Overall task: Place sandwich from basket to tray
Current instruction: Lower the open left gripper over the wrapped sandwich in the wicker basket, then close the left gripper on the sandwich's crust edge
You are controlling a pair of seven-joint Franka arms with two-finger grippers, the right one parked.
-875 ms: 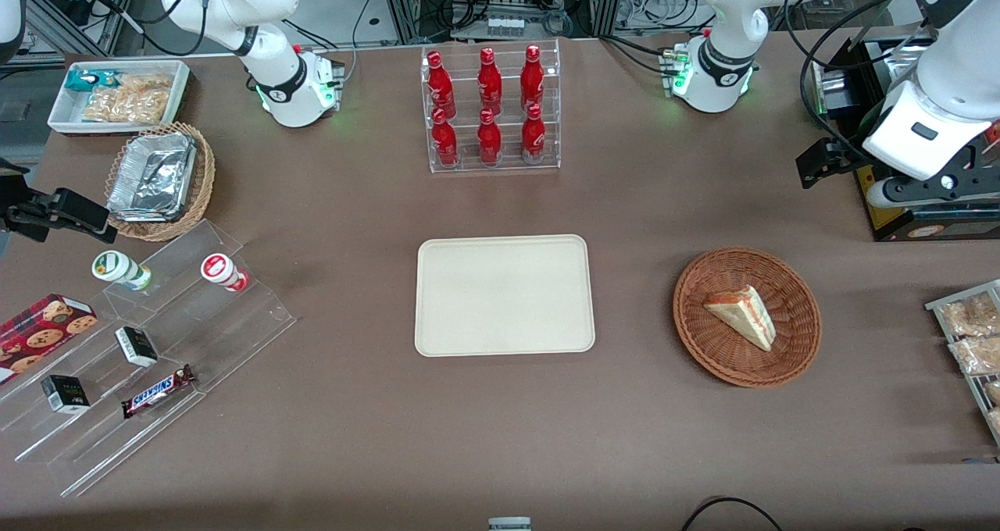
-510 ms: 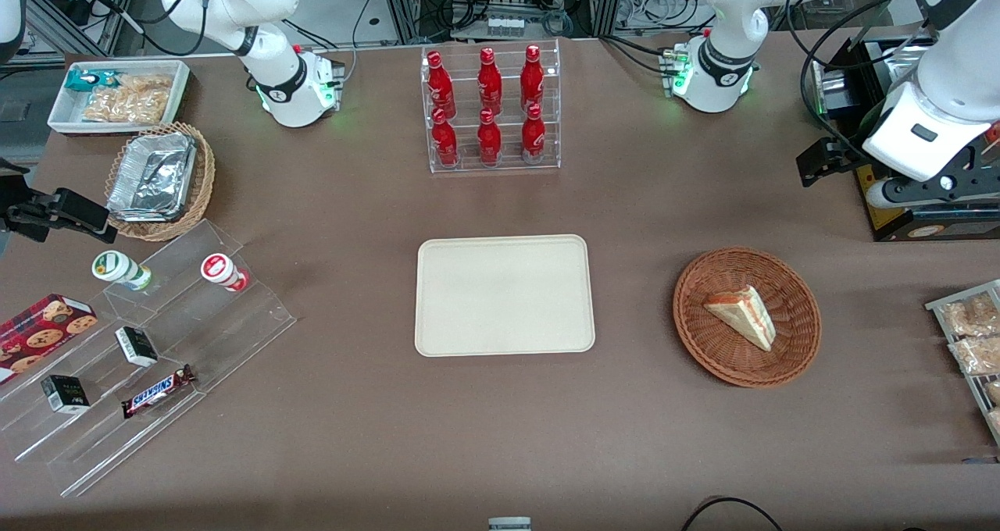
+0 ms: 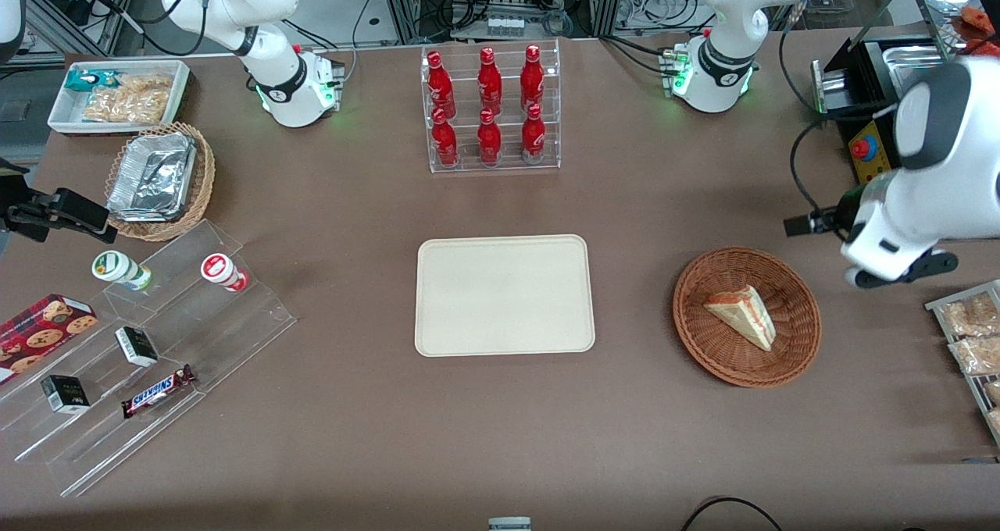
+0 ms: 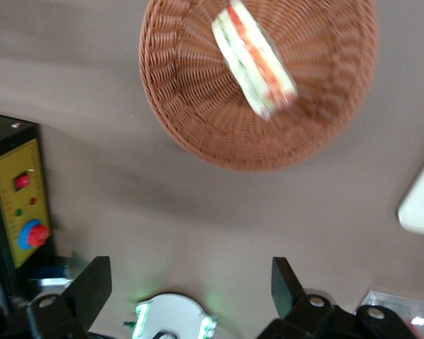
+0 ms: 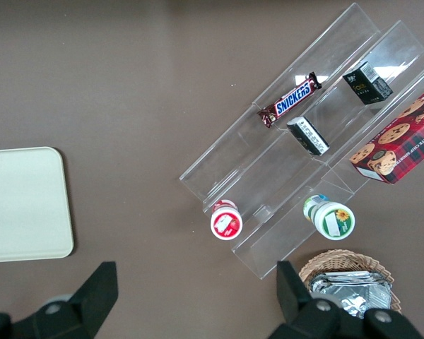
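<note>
Toward the parked arm's end of the table, a white bin of bagged snacks sits farthest from the front camera. Nearer than it is a tan wicker basket holding silver foil trays. Nearer still, a clear stepped acrylic display carries two small lidded cups, two small dark boxes and a Snickers bar. A red box of cookies lies on the display.

At the middle of the table, a clear rack of six red bottles stands far from the front camera. The cream tray lies flat and bare, nearer to the camera than the rack.

The reddish-brown basket rests on the table, well apart from the tray and toward the working arm's end. The sandwich lies in it, near its middle, with the red, orange and green filling showing along the cut side. In the left wrist view the basket and sandwich sit apart from the two dark fingers.

The gripper hangs above the table, just beside the basket and farther from the front camera than the sandwich. Its fingers are spread wide and grip nothing. A black box with a yellow panel and red button stands beside the working arm, and bagged beige snacks lie at the table's edge.
</note>
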